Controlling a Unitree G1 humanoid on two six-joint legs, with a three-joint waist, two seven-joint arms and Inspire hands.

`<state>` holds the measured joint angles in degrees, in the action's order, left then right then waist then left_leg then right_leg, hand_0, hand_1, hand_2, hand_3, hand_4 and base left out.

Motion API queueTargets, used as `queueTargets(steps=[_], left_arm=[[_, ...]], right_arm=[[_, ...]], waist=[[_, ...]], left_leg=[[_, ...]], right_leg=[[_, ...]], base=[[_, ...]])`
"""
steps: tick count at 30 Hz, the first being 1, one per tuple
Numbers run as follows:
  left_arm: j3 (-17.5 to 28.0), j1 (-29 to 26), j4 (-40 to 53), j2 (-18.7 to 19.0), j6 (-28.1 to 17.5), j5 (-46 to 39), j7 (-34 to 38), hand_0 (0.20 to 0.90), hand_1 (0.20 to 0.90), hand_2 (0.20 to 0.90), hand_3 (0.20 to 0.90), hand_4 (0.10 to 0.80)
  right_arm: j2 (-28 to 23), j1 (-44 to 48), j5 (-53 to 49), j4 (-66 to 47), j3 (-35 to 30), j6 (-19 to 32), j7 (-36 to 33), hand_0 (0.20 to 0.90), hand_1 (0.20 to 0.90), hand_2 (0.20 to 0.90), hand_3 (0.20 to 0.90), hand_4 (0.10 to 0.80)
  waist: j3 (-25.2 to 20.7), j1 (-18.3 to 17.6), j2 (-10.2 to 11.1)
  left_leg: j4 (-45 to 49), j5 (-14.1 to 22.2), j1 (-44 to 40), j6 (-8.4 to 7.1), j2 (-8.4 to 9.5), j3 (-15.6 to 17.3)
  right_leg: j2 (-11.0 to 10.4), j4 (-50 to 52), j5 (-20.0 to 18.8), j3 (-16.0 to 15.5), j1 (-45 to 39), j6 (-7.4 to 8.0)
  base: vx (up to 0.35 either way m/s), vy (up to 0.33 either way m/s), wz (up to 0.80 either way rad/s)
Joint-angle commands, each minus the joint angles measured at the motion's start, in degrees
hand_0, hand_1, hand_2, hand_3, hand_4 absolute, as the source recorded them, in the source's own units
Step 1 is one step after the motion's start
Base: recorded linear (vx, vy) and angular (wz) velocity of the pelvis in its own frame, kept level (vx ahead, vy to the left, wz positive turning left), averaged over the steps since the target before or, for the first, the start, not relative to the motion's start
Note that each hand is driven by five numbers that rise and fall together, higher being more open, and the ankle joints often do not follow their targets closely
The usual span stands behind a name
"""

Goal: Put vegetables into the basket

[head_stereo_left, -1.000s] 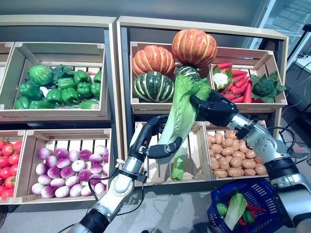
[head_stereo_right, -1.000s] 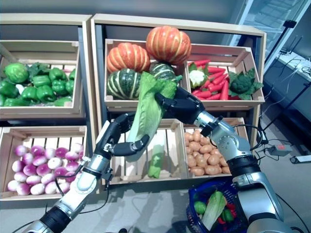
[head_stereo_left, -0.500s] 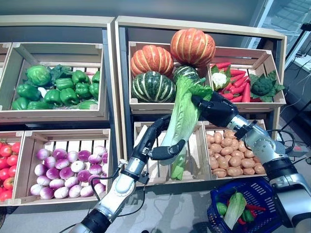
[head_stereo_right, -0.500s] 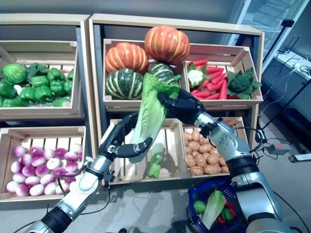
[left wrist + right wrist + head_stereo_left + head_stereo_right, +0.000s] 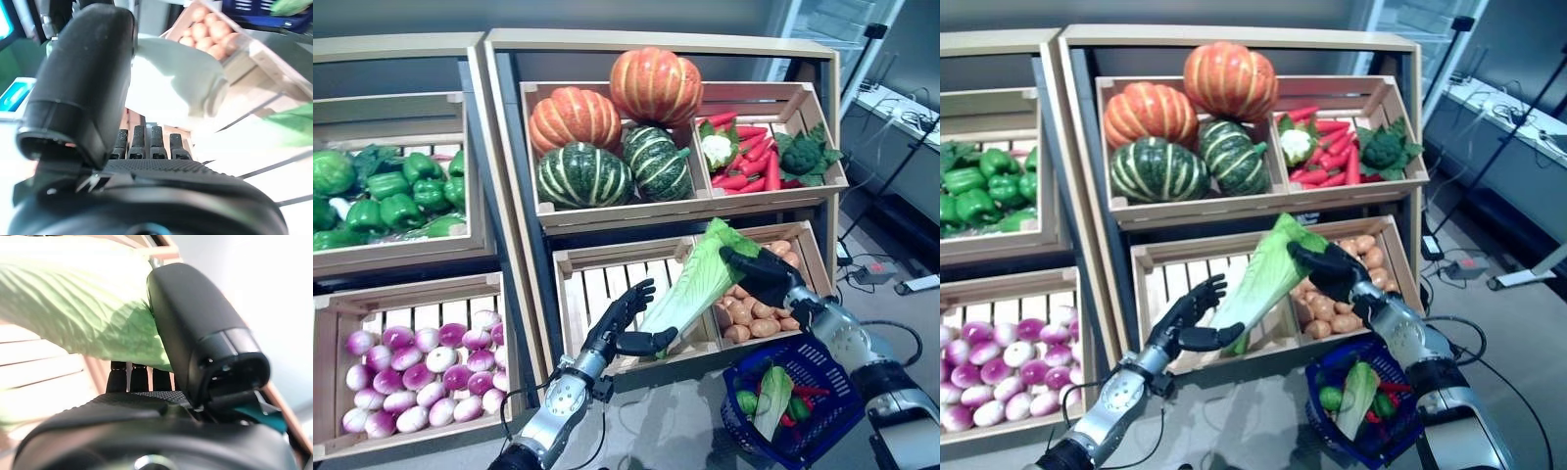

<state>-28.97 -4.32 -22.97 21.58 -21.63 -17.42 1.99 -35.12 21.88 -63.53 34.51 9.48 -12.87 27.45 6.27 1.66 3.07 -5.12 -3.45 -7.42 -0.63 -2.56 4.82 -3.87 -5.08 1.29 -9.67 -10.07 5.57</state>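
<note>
Against the half-second-old frames, I had the cabbage (image 5: 690,289) down from the pumpkins (image 5: 607,117) to the lower crate (image 5: 607,294), closer to the basket (image 5: 822,392), so the drop looked near. My right hand (image 5: 759,266) pinched its leafy top; my left hand (image 5: 622,328) had fingers spread, thumb under the stem. The left wrist view showed that stem resting loosely against the thumb.

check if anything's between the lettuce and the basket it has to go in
Nothing visible blocks the way. The right hand grips the leafy top of the lettuce, whose pale stem end rests on the open left hand. The blue basket sits below the right arm, open-topped, already partly filled with vegetables, with room left.
</note>
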Motion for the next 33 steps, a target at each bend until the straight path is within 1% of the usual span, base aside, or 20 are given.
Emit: queueTargets(steps=[1, 4, 5, 7, 9, 15, 20, 22, 24, 29, 31, 33], left_arm=[[7.5, -2.5, -5.4, 4.4, -2.9, 3.7, 5.3, 0.9, 0.9, 0.9, 0.9, 0.8], [9.7, -2.3, -6.3, 4.8, -2.5, 3.6, 4.8, 0.9, 0.9, 0.9, 0.9, 0.8], [9.8, -2.2, -6.4, 4.9, -2.5, 3.7, 4.8, 0.9, 0.9, 0.9, 0.9, 0.8], [10.7, -1.4, -7.1, 4.6, -3.3, 4.1, 4.6, 0.9, 0.9, 0.9, 0.9, 0.8], [11.2, -0.8, -6.9, 4.4, -3.1, 4.4, 4.2, 0.9, 0.9, 0.9, 0.9, 0.8], [10.7, -1.1, -7.1, 3.8, -3.9, 5.0, 3.5, 0.9, 0.9, 0.9, 0.9, 0.8], [9.6, -2.4, -6.4, 3.4, -3.3, 4.5, 3.8, 0.9, 0.9, 0.9, 0.9, 0.8], [9.1, -3.0, -6.2, 3.3, -3.0, 3.9, 4.0, 0.9, 0.9, 0.9, 0.9, 0.8], [8.4, -3.6, -5.9, 3.1, -2.5, 3.2, 4.2, 0.9, 0.9, 0.9, 0.9, 0.8], [7.9, -3.5, -5.4, 3.3, -1.5, 2.3, 3.1, 0.9, 0.9, 0.9, 0.9, 0.8], [7.8, -3.3, -4.5, 3.7, -0.9, 1.9, 2.9, 0.9, 0.9, 0.9, 0.9, 0.8], [7.4, -3.7, -3.1, 4.5, -0.2, 0.8, 2.7, 0.9, 0.9, 0.9, 0.9, 0.8]], right_arm=[[-6.2, 3.3, -5.1, -1.6, -10.3, 7.2, 3.1, 0.3, 0.3, 0.3, 0.3, 0.4], [-6.9, -0.1, -4.3, -1.6, -12.4, 7.1, 2.3, 0.3, 0.3, 0.3, 0.3, 0.4], [-6.9, -0.4, -4.4, -1.7, -12.6, 7.3, 2.0, 0.3, 0.3, 0.3, 0.3, 0.4], [-6.5, -3.4, -4.1, -1.9, -14.3, 8.0, 1.4, 0.3, 0.3, 0.3, 0.3, 0.4], [-5.9, -5.6, -3.6, -1.9, -15.9, 8.7, 0.0, 0.3, 0.3, 0.3, 0.3, 0.4], [-5.4, -8.3, -3.0, 0.9, -19.6, 10.7, -4.9, 0.3, 0.3, 0.3, 0.3, 0.4], [-4.7, -8.6, -3.4, 5.1, -22.1, 13.5, -11.0, 0.3, 0.3, 0.3, 0.3, 0.4], [-4.2, -8.5, -2.0, 7.2, -23.1, 14.8, -12.7, 0.3, 0.3, 0.3, 0.3, 0.4], [-4.0, -8.1, 1.2, 8.9, -23.2, 16.4, -15.1, 0.3, 0.3, 0.3, 0.3, 0.4], [-4.4, -7.1, 7.3, 10.8, -21.7, 18.7, -19.0, 0.3, 0.3, 0.3, 0.3, 0.4], [-4.4, -6.6, 10.5, 10.9, -20.8, 19.9, -22.0, 0.3, 0.3, 0.3, 0.3, 0.4], [-4.9, -5.2, 14.8, 11.8, -19.4, 21.8, -27.1, 0.3, 0.3, 0.3, 0.3, 0.4]], waist=[[-3.0, -0.9, 0.1], [-2.8, -1.9, -0.1], [-2.8, -1.9, -0.1], [-2.5, -2.7, -0.2], [-2.4, -3.2, -0.3], [-1.9, -4.4, -0.4], [-1.8, -4.9, -0.7], [-1.7, -5.0, -0.8], [-1.6, -5.1, -0.9], [-1.5, -4.9, -0.9], [-1.1, -4.8, -0.8], [0.0, -4.4, -0.9]], left_leg=[[0.1, 8.7, -3.2, -0.89, -0.05, 3.1], [0.1, 8.8, -3.2, -0.94, -0.21, 4.0], [0.1, 8.8, -3.2, -0.95, -0.22, 4.0], [0.1, 8.8, -3.2, -0.98, -0.33, 4.6], [0.1, 8.8, -3.2, -1.04, -0.45, 5.1], [0.1, 8.9, -3.2, -1.09, -0.67, 6.3], [0.1, 9.1, -3.3, -1.14, -0.86, 6.8], [0.1, 9.1, -3.3, -1.15, -0.91, 6.9], [0.1, 9.1, -3.3, -1.14, -0.96, 6.9], [0.1, 9.0, -3.5, -1.04, -0.89, 6.9], [0.1, 8.7, -3.5, -0.95, -0.85, 7.0], [0.3, 8.4, -3.0, -0.75, -0.79, 6.7]], right_leg=[[0.6, 0.1, -0.5, -0.3, 0.7, -0.78], [0.8, 0.1, -0.6, 0.4, 1.0, -0.71], [0.8, 0.1, -0.6, 0.5, 1.0, -0.7], [0.9, 0.1, -0.7, 1.0, 1.2, -0.67], [1.0, 0.1, -0.9, 1.5, 1.5, -0.61], [1.4, 0.1, -1.1, 2.6, 1.9, -0.5], [1.6, 0.1, -1.2, 3.3, 2.0, -0.39], [1.7, 0.1, -1.3, 3.5, 2.1, -0.37], [1.7, 0.1, -1.3, 3.6, 2.1, -0.39], [1.6, 0.1, -1.4, 3.7, 1.8, -0.44], [1.3, 0.1, -1.5, 3.5, 1.7, -0.53], [1.1, 1.2, -1.2, 3.1, 2.3, -0.74]], base=[[0.004, -0.007, -0.25], [0.0, -0.002, -0.26], [-0.007, -0.004, -0.13], [-0.012, -0.008, -0.14], [-0.017, -0.022, -0.26], [-0.023, -0.027, -0.14], [-0.006, -0.022, -0.12], [0.008, -0.032, -0.07], [0.011, -0.039, -0.04], [0.041, -0.052, -0.04], [0.026, -0.061, -0.03], [-0.016, -0.108, 0.0]])
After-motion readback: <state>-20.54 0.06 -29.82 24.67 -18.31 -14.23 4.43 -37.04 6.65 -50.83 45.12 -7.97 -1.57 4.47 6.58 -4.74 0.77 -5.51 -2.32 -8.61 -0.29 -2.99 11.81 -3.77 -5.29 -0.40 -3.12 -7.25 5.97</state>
